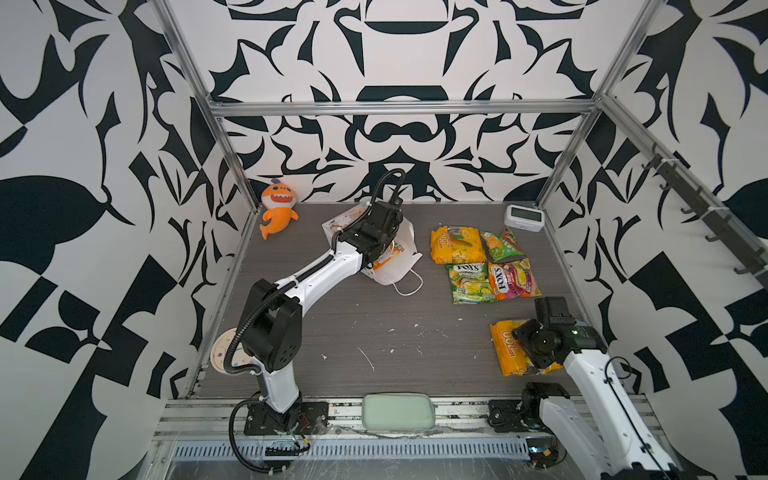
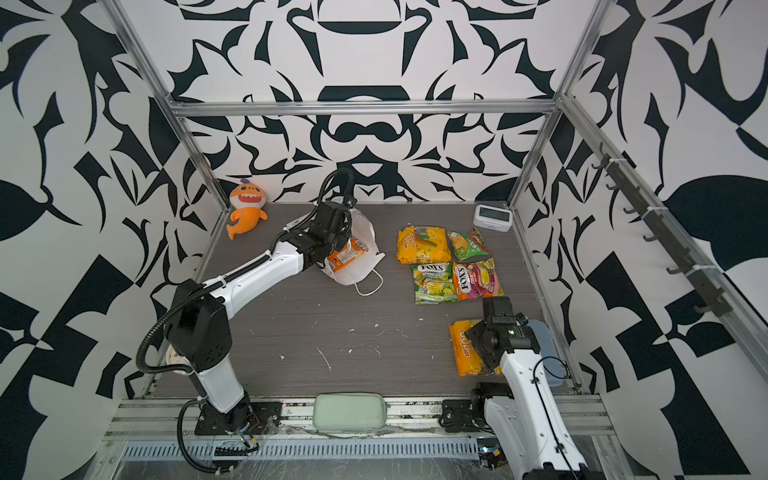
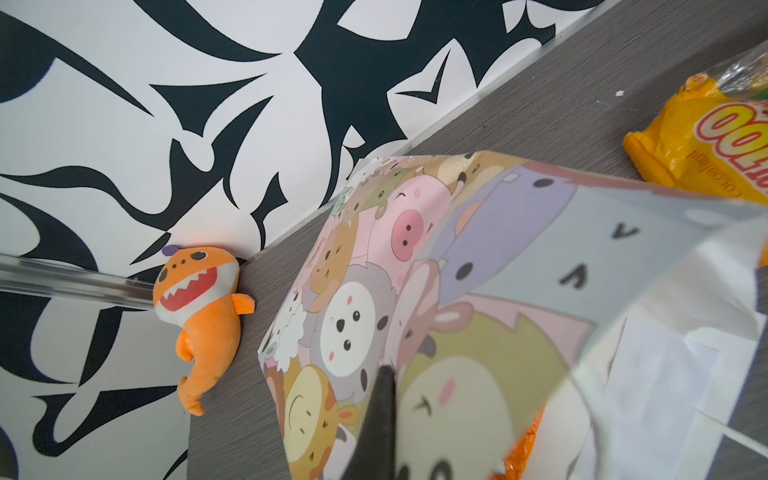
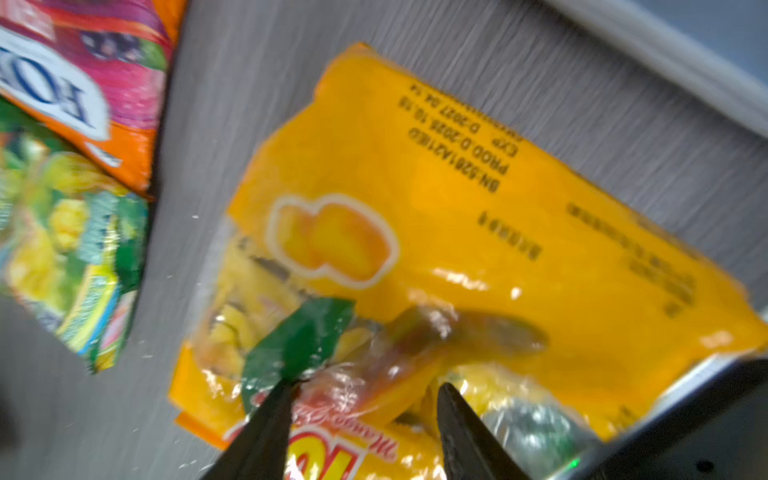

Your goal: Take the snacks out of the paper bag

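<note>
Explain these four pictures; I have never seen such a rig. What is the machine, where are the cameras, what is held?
Two white robot arms are mounted at the front of the table, each ending in a two-fingered gripper. Two pictures look down from overhead, nearly alike; two more come from cameras on the wrists. The left gripper is shut on the wall of the tipped-over bag, where an orange packet shows inside. The right gripper is open over a yellow packet lying on the table. Farther back lie four more: a second yellow packet, a small green packet, a green Fox's packet and a red Fox's packet. A plush shark sits in the back corner.
</note>
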Available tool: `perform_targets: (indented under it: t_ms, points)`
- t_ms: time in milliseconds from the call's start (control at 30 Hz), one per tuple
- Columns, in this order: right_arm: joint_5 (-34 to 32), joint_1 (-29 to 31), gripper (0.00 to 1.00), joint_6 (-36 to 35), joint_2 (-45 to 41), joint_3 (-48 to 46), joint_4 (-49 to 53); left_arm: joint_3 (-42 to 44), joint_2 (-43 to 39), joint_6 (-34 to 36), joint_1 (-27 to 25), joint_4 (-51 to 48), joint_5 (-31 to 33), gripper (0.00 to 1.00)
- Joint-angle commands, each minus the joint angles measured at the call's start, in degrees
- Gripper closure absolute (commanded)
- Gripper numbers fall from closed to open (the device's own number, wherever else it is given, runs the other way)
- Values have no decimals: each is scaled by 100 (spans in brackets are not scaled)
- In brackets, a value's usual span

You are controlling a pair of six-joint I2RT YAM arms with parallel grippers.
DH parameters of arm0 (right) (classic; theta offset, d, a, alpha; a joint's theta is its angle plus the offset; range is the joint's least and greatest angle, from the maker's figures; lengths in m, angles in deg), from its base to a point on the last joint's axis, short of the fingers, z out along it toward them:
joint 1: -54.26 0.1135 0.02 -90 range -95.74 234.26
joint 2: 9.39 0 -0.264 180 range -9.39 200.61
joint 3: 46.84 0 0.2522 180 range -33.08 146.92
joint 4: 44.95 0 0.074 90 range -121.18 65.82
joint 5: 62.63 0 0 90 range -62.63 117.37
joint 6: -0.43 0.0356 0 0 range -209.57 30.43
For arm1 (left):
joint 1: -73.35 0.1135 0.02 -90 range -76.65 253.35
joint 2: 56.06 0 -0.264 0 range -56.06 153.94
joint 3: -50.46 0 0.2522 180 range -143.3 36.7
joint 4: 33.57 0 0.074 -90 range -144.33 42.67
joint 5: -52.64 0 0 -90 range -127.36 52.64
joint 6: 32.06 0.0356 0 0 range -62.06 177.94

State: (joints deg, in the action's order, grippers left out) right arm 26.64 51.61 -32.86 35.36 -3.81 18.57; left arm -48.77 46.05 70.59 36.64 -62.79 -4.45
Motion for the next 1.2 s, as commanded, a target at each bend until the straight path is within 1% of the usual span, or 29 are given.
perform_targets:
  t_ms: [0, 233, 333, 600, 800, 933, 1067, 1133, 1167]
  points:
    - [-336, -16, 43, -151, 24, -112, -412, -190, -50, -60, -3, 140, 5, 100]
    - [-390, -19, 44, -390, 337, -266, -1153, -240, -44, -49, -3, 88, 30, 100]
    - [-472, -24, 44, -491, 548, -188, -1302, -269, -28, -51, -12, 39, 50, 100]
    - [-534, -24, 44, -438, 850, -69, -1838, -287, -64, -25, -29, -18, 104, 100]
    - [-327, -24, 45, -391, 1154, 55, -2165, -378, -50, -29, -81, -114, 107, 100]
    - [-301, -25, 46, -464, 965, 471, -1902, -427, -33, -16, -100, -205, 104, 100]
    - [-634, -25, 46, -698, 463, 1117, -1464, -413, -77, -38, -103, -232, 80, 100]
    - [-655, -23, 46, -882, 383, 1428, -1394, -424, -94, -63, -108, -267, 36, 100]
    - [-491, -24, 50, -987, 401, 1556, -1488, -432, -107, -85, -108, -280, 8, 100]
